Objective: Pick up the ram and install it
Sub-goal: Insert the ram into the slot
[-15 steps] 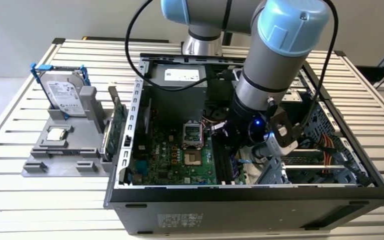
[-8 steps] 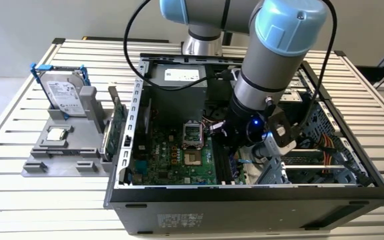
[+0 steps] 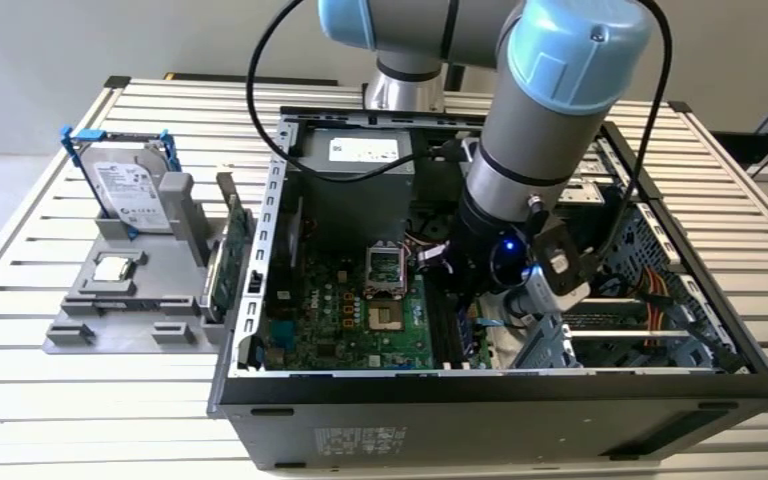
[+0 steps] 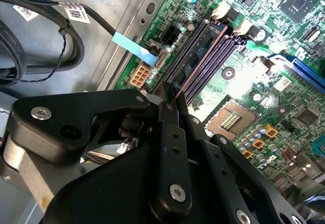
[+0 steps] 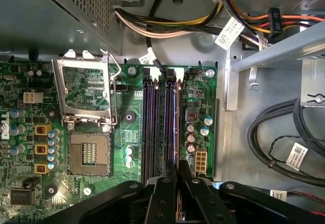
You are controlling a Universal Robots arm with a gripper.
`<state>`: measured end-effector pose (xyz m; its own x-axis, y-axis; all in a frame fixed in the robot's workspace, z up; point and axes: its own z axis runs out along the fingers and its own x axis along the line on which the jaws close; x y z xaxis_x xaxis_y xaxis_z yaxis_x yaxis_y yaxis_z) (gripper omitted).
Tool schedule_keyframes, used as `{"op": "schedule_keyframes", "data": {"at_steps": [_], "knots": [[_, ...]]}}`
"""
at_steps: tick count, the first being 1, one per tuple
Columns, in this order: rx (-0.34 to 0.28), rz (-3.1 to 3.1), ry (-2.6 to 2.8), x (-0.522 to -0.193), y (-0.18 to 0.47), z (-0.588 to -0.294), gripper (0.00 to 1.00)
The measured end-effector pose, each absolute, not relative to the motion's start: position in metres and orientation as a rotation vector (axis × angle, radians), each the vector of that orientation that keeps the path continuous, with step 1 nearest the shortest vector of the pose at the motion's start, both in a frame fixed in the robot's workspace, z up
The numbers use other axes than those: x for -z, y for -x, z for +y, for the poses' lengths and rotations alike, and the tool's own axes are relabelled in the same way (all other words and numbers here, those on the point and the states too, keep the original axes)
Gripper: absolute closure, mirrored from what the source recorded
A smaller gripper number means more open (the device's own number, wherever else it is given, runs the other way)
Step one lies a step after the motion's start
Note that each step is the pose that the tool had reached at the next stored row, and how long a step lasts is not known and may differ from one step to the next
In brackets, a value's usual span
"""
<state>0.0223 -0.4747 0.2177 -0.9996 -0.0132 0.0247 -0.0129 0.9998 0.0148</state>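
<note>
The slatted metal tabletop [image 3: 37,380] carries an open black computer case [image 3: 491,400] lying on its side, with a pale wall behind. The blue-and-grey arm [image 3: 544,120] reaches down into the case, over the green motherboard [image 3: 344,320].

At the exterior view's left, a grey fixture [image 3: 131,300] holds a silver hard drive [image 3: 131,190] with blue rails standing upright, and a large green card [image 3: 231,260] stands on edge between the fixture and the case wall. Inside the case, a grey power supply [image 3: 357,155] sits at the far end with a white label on it; the print is too small to read. Cable tags with barcodes show in both wrist views, but their lettering cannot be made out either. White letters on the board's edge in the first wrist view are cut off.

The hand [image 5: 177,183] hangs low over the memory slots [image 5: 160,122], beside the open processor socket [image 5: 89,153]. Its black fingers [image 4: 170,127] are pressed close together, pinching the ram [image 4: 176,93], a thin stick seen edge-on as a reddish sliver between the tips. The stick lines up along the dark parallel slots and points down at one of them; whether it is already touching the slot cannot be told.
</note>
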Motion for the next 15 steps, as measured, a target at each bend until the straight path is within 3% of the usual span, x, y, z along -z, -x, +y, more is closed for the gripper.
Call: {"op": "schedule_keyframes", "data": {"at_steps": [15], "knots": [[0.025, -3.117, -0.012, -0.2132, -0.0222, -0.4748, 1.00]]}}
